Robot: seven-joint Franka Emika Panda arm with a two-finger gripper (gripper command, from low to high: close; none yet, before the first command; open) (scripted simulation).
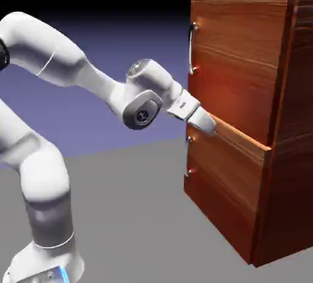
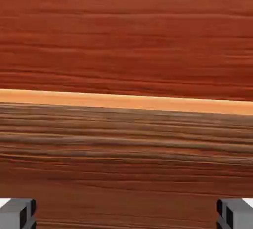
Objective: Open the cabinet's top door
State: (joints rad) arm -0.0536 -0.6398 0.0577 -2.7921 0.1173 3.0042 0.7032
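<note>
The gripper (image 2: 126, 214) has its fingers spread wide, one tip at each lower corner of the hand view, with nothing between them but wood grain behind. In the exterior view the hand slants down toward the cabinet (image 1: 290, 172), its end by the seam between the two front panels. Whether a fingertip touches the wood is hard to say from here; it looks very near at least.

Across the hand view runs a pale ledge (image 2: 126, 101), nearly level, with the top door (image 1: 238, 55) beyond it and the lower panel (image 1: 235, 162) on the fingers' side. The top door is shut or close to it, as far as the exterior view shows.

Its silver handle (image 1: 191, 49) stands upright along the door's edge at the exterior view's left, above the hand and a little to that side. That offset is what the next move likely turns on: the claw would need to rise and shift to the handle, with its fingers set across the bar's long axis. Going straight in from here would probably meet flat wood, or stray toward the lower handle (image 1: 187, 156).
</note>
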